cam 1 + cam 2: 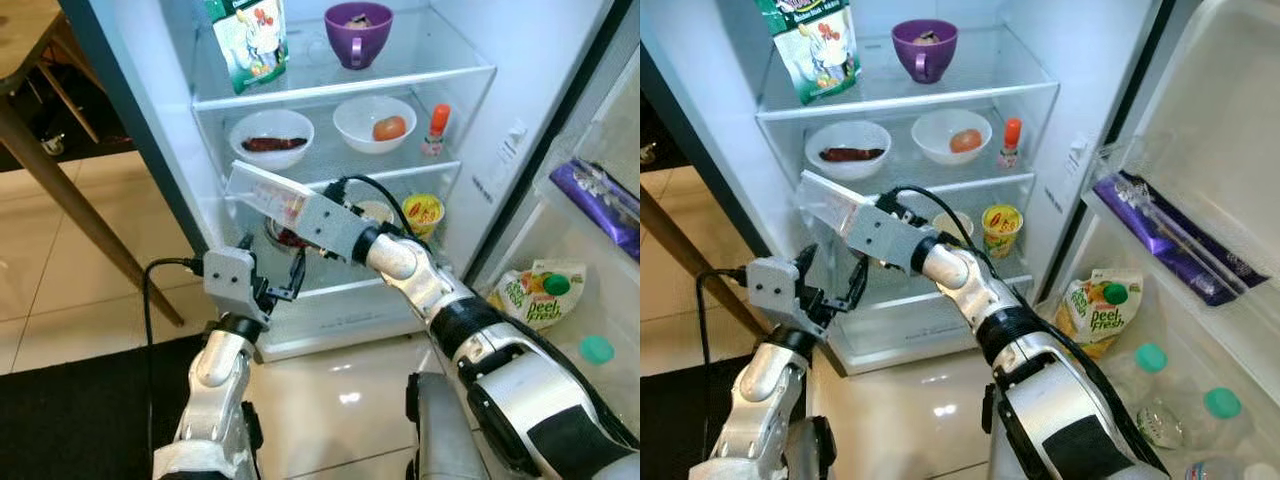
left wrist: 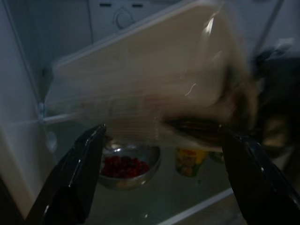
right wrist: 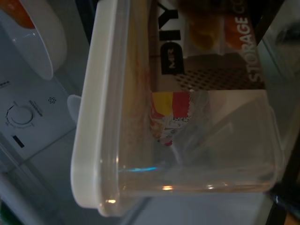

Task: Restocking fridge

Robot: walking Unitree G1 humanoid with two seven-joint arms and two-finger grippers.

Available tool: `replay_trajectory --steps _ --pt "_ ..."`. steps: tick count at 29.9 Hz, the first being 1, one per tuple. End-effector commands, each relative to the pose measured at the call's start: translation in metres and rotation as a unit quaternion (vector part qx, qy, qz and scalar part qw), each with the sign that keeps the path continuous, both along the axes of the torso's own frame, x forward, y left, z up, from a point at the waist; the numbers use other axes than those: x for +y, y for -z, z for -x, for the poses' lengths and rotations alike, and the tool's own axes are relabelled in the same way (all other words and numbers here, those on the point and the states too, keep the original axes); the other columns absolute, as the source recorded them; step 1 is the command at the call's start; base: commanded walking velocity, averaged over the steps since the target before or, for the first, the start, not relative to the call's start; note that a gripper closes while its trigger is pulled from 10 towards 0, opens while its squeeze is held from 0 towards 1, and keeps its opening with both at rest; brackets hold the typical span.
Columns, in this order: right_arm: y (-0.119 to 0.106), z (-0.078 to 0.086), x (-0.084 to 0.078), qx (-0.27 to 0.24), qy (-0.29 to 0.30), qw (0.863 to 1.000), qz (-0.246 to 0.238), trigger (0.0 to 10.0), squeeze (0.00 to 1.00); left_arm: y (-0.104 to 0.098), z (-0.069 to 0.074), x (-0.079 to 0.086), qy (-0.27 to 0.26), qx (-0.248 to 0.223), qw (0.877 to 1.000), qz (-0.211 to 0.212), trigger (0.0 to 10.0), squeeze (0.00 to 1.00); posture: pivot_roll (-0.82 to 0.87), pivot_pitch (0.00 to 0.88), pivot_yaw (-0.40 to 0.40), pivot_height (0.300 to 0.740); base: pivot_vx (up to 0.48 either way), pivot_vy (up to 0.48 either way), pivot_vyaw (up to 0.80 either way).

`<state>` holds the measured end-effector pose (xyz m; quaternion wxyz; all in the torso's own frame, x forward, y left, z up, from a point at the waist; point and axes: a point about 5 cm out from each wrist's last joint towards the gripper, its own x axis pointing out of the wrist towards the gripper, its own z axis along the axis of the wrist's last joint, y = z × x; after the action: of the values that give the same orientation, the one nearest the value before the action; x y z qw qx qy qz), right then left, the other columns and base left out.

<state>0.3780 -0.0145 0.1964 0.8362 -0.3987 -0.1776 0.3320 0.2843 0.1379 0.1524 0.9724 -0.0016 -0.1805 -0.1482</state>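
A clear plastic storage container (image 1: 262,195) with a white lid is tilted in front of the open fridge's lower shelf (image 1: 330,288). My right gripper (image 1: 296,212) is shut on its near end; the right wrist view looks through the container (image 3: 187,108) at a printed label. My left gripper (image 1: 835,275) is open just below and in front of the container, apart from it. The left wrist view has both black fingers (image 2: 79,173) spread wide under the container (image 2: 140,93). Behind it on the shelf stands a metal bowl of red berries (image 2: 126,166).
The top shelf holds a green bag (image 1: 250,40) and a purple cup (image 1: 357,33). Below are two white bowls (image 1: 271,137), a small orange-capped bottle (image 1: 437,128) and a yellow cup (image 1: 423,212). The door at right holds a purple packet (image 1: 600,195), a juice carton (image 1: 540,290) and bottles. A wooden table leg (image 1: 60,190) is at left.
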Motion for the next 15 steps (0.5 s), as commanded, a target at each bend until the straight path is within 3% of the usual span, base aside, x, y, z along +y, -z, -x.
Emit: replay_trajectory --steps 1,5,7,9,13,14,15 --pt "-0.041 -0.007 -0.002 -0.079 0.023 0.995 -0.049 10.0 0.0 0.001 0.003 0.001 -0.001 0.009 1.0 -0.001 10.0 0.0 0.01 0.261 0.0 0.471 0.0 0.0 0.0" --pt "-0.043 -0.007 0.0 -0.047 0.002 0.996 -0.073 10.0 0.0 0.002 0.004 0.001 -0.002 0.014 1.0 -0.001 10.0 0.0 0.01 0.269 0.0 0.471 0.0 0.0 0.0" --pt "-0.038 -0.003 0.004 0.02 -0.051 0.994 -0.092 10.0 0.0 0.005 0.007 0.001 -0.002 0.021 1.0 -0.002 10.0 0.0 0.01 0.269 0.0 0.471 0.0 0.0 0.0" --pt "-0.034 0.001 0.008 0.086 -0.108 0.985 -0.105 10.0 0.0 0.007 0.009 0.0 0.0 0.026 1.0 -0.002 10.0 0.0 0.0 0.271 0.002 0.471 0.0 0.0 0.0" --pt "-0.033 0.003 0.009 0.113 -0.135 0.978 -0.111 10.0 0.0 0.008 0.009 -0.001 0.001 0.028 1.0 -0.001 10.0 0.0 0.0 0.27 0.002 0.471 0.0 0.0 0.0" --pt "-0.034 0.006 0.009 0.154 -0.182 0.964 -0.121 10.0 0.0 0.008 0.01 -0.003 0.003 0.033 0.999 0.0 10.0 0.0 0.0 0.266 0.001 0.471 0.0 0.0 0.0" --pt "-0.034 0.006 0.009 0.154 -0.182 0.964 -0.121 10.0 0.0 0.008 0.01 -0.003 0.003 0.033 0.999 0.0 10.0 0.0 0.0 0.266 0.001 0.471 0.0 0.0 0.0"
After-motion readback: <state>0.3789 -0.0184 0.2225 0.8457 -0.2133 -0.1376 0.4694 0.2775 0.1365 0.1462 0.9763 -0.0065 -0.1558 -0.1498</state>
